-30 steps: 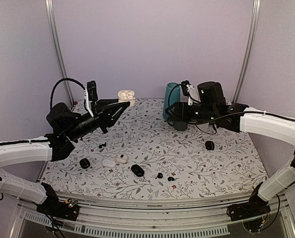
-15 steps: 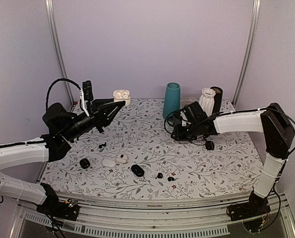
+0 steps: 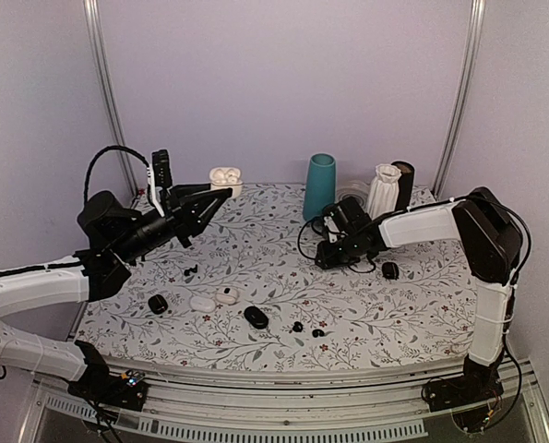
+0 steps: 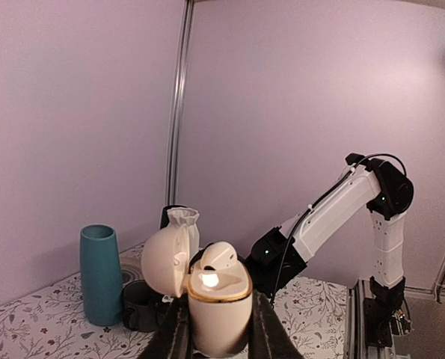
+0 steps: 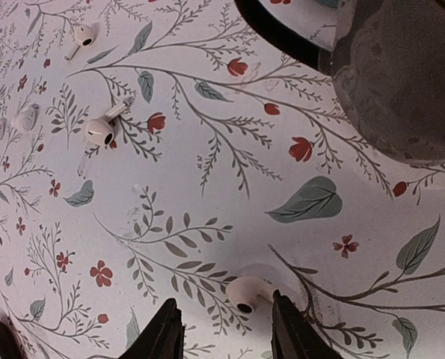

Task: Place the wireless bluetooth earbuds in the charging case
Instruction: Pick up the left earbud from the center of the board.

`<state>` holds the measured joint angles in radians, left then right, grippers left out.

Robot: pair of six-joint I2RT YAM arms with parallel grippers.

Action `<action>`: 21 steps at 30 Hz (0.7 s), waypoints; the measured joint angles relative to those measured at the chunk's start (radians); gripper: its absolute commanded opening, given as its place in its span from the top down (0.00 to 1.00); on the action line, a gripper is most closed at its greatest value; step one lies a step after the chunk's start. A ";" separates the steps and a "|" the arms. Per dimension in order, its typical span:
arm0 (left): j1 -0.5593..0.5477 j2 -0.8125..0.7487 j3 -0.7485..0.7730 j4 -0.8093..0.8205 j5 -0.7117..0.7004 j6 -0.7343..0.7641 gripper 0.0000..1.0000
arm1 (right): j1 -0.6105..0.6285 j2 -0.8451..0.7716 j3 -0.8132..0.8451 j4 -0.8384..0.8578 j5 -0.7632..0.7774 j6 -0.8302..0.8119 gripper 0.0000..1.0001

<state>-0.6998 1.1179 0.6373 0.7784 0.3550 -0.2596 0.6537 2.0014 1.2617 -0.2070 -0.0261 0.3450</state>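
A white charging case (image 4: 218,299) is held by the left gripper (image 4: 218,323), raised above the tabletop (image 3: 422,314) at about 10 o'clock in the top view. Its lid is hinged open and the gripper is clamped on its lower body. One white earbud (image 4: 221,256) is seated in it.

The right gripper (image 5: 226,333) is lowered to the tabletop just off the middle, toward 2 o'clock. Its jaws are kept partly apart on either side of a loose white earbud (image 5: 246,292) lying on the floral cloth. A gap is seen between the bud and one fingertip (image 5: 166,329), so no pinch is shown. Four more white buds (image 5: 99,131) lie farther off in the wrist view.

The black earbuds (image 3: 297,327) are found side by side near the front edge, at about 6 o'clock, apart from both grippers. A black case (image 3: 256,317) lies just beside them at their 9 o'clock. A second black case (image 3: 390,270) lies at 3 o'clock, near the right arm. A teal vase (image 3: 320,185) stands at 12 o'clock.
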 measured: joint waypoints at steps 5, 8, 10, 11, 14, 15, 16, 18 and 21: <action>0.000 -0.001 0.000 -0.009 0.000 -0.006 1.00 | -0.001 0.008 0.011 -0.005 0.027 -0.042 0.59; 0.000 -0.001 0.000 -0.013 0.000 -0.010 1.00 | -0.002 0.025 0.017 -0.004 0.029 -0.068 0.58; 0.000 0.000 0.000 -0.016 0.002 -0.014 1.00 | -0.002 0.043 0.027 -0.003 0.024 -0.086 0.58; 0.000 0.000 0.001 -0.016 0.003 -0.018 1.00 | -0.002 0.051 0.032 -0.003 0.023 -0.096 0.58; 0.000 0.002 0.002 -0.019 0.005 -0.023 1.00 | -0.002 0.072 0.058 -0.003 0.017 -0.117 0.58; 0.000 0.003 0.002 -0.020 0.006 -0.023 1.00 | -0.003 0.076 0.063 -0.003 0.016 -0.122 0.58; 0.000 0.003 0.002 -0.022 0.007 -0.024 1.00 | -0.003 0.077 0.066 -0.006 0.016 -0.125 0.58; 0.000 0.003 0.003 -0.024 0.008 -0.026 1.00 | -0.003 0.077 0.068 -0.012 0.011 -0.126 0.59; 0.000 0.004 0.003 -0.029 0.008 -0.026 1.00 | -0.002 0.077 0.068 -0.015 -0.007 -0.124 0.59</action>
<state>-0.6994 1.1217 0.6407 0.7498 0.3626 -0.2859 0.6514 2.0789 1.3293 -0.2218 -0.0330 0.2214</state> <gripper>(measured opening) 0.214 0.411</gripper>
